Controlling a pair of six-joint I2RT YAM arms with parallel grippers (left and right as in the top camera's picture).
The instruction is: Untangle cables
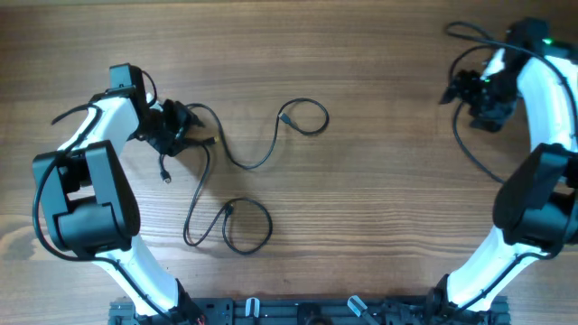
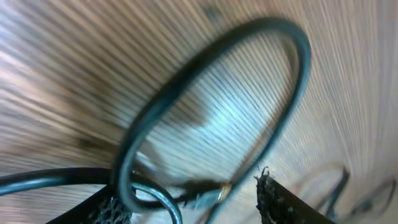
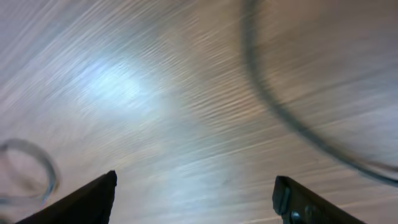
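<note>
The thin black flexible cables point(image 1: 246, 167) lie on the brown wooden table point(image 1: 388, 235) in open curves and 2 loose loops, starting at the left gripper point(image 1: 183, 131) and trailing away from it toward the table centre. No tight knot is visible. 1 cable loop point(image 2: 303, 59) lies just ahead of the left gripper. Its jaws stand apart with a strand between them, unclamped, probably so the cord can relax flat. The right gripper point(image 1: 465, 90), well apart from the left gripper, is spread wide and empty.
</note>
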